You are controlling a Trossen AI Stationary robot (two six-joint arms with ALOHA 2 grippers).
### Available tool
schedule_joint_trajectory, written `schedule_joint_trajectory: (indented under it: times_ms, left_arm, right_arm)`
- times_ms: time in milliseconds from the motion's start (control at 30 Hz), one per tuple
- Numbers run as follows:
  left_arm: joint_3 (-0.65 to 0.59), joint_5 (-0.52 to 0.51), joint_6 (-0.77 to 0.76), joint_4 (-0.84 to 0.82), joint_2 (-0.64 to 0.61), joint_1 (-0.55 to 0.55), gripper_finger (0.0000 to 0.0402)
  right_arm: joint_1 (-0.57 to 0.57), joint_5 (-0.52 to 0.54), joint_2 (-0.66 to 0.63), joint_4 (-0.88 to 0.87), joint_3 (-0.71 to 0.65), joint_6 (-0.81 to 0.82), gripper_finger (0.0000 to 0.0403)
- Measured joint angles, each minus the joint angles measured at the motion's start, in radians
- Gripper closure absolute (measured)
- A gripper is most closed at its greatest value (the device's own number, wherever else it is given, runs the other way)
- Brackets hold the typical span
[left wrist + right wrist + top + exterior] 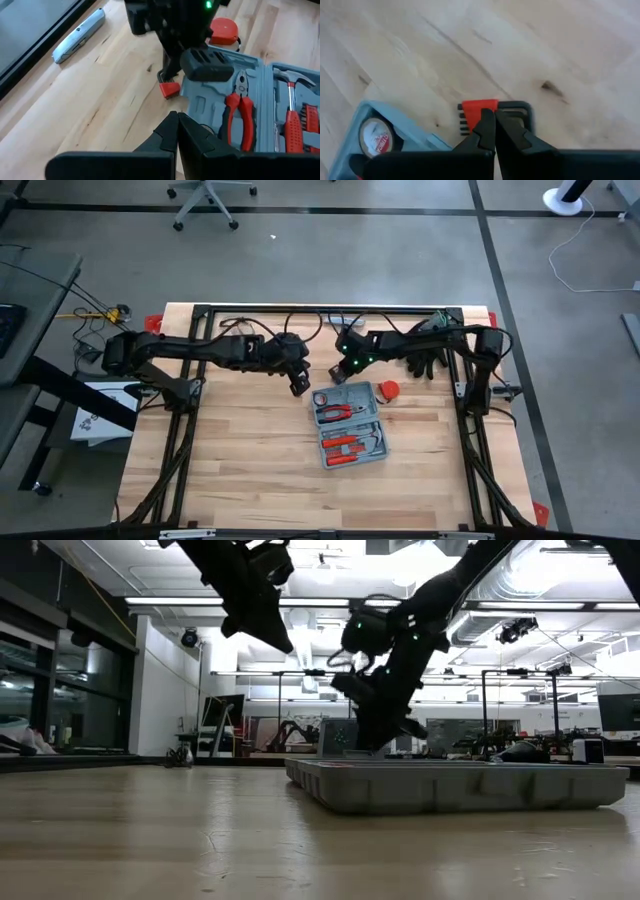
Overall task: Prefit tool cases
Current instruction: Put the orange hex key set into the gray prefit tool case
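The grey-blue tool case (350, 428) lies open on the table, with red-handled pliers (239, 117) and other tools in its recesses. My right gripper (490, 120) stands just beyond the middle of the case's far edge, shut and empty, its tips at a small red-and-black tool (170, 89) that lies on the table. My left gripper (299, 388) is shut and hangs above the bare wood left of the case, touching nothing; the low view shows the left gripper (280, 640) well above the table. My right gripper comes from above, pointing down, with its shut fingertips (485, 127) on the small tool at the edge of its red end (479, 106). The fingers hide the place of contact. The tool's dark frame (522, 107) sticks out to one side, on the wood.
A red tape measure (388, 390) sits by the case's far right corner. Black gloves (425, 362) lie beyond it, near the far edge. A slim silver-grey bar (80, 35) rests on the wood near the far edge. Bare wood spreads left of and in front of the case.
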Motion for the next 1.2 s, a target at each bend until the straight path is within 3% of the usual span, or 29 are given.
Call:
schedule_joint_trajectory:
  times_ms: [367,633,1033,1200]
  left_arm:
    - [0.001,-0.039,-0.045,0.012,0.109,-0.052,0.0401]
    - [0.001,0.01,-0.075,0.027,0.264,-0.071,0.0401]
    - [0.001,0.06,-0.147,0.074,0.241,-0.082,0.0401]
    - [0.0,0.07,-0.149,0.189,0.239,-0.068,0.0401]
  right_arm:
    - [0.0,0.077,-0.054,-0.26,0.0,-0.1,0.0403]
    - [0.01,0.028,-0.064,-0.172,-0.129,-0.057,0.0403]
    - [0.219,-0.01,-0.165,-0.116,-0.194,0.088,0.0403]
    - [0.225,0.059,-0.243,-0.198,-0.194,0.069,0.0403]
